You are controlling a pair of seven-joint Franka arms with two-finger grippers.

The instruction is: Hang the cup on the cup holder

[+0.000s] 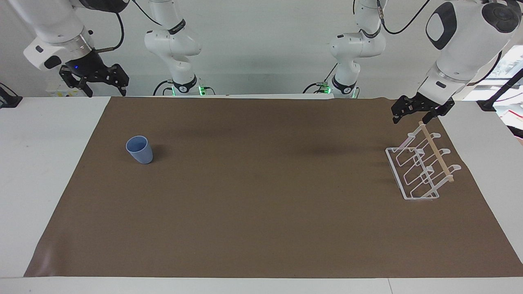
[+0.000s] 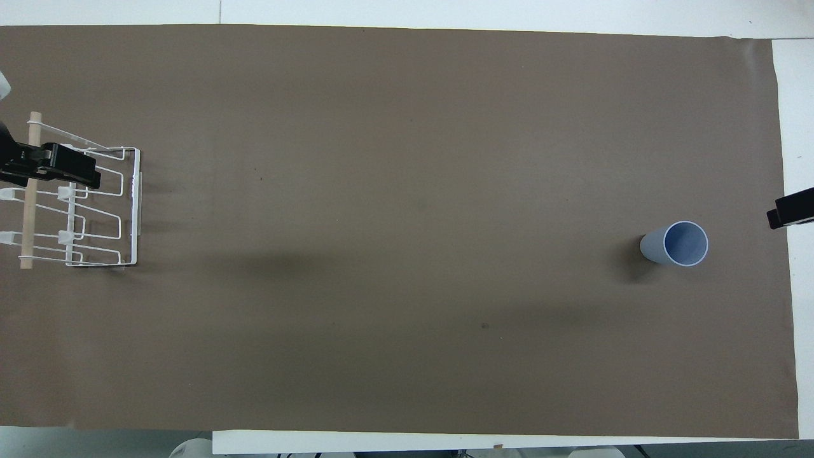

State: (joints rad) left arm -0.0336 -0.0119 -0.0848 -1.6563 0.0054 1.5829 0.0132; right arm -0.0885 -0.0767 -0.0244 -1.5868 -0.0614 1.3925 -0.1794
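The light blue cup (image 1: 139, 150) stands upright on the brown mat toward the right arm's end of the table; in the overhead view the cup (image 2: 677, 243) shows its open rim. The white wire cup holder (image 1: 421, 198) with its wooden rod (image 1: 436, 153) stands at the left arm's end, also seen from overhead (image 2: 135, 210). My left gripper (image 1: 410, 121) is open and empty, in the air over the holder. My right gripper (image 1: 105, 90) is open and empty, raised over the white table by the middle of the mat's short edge, apart from the cup.
The brown mat (image 1: 261, 204) covers most of the white table (image 1: 41, 163). Two more arm bases stand at the robots' edge of the table. One left finger (image 2: 70, 168) overlaps the holder from above; a right finger (image 2: 792, 210) shows at the mat's edge.
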